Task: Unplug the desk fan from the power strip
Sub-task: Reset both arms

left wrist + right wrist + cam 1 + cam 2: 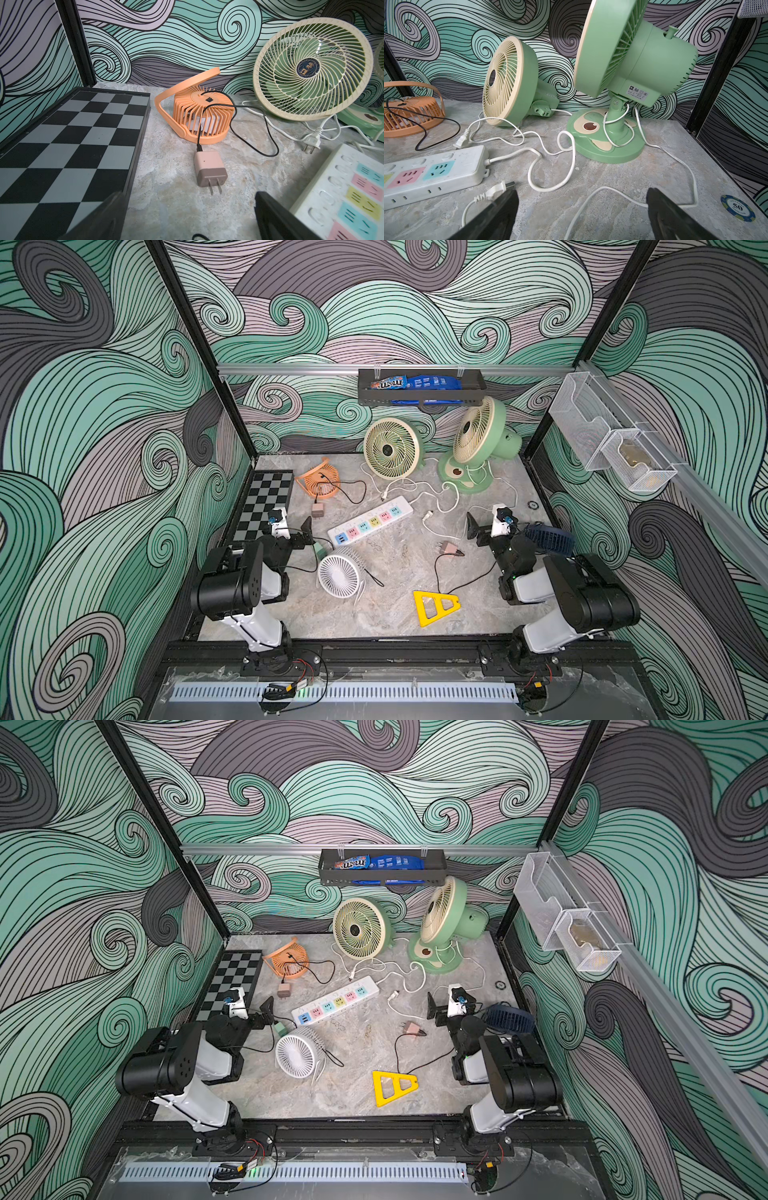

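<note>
The long white pastel-socketed power strip (pixel 371 521) is laid centrally on the grey marbled table (pixel 386 614), sockets empty; judged light and slide-prone, it is best pinned across its narrow sides; left pincer (pixel 306 534) and right pincer (pixel 474 532) are spread, empty

chessboard (pixel 264 506), yellow triangle (pixel 420 608), poker chip (pixel 737 207)

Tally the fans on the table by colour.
Orange fan: 1
White fan: 1
Dark blue fan: 1
Green-and-cream: 2, the low round fan and the pedestal fan
Total: 5
</note>
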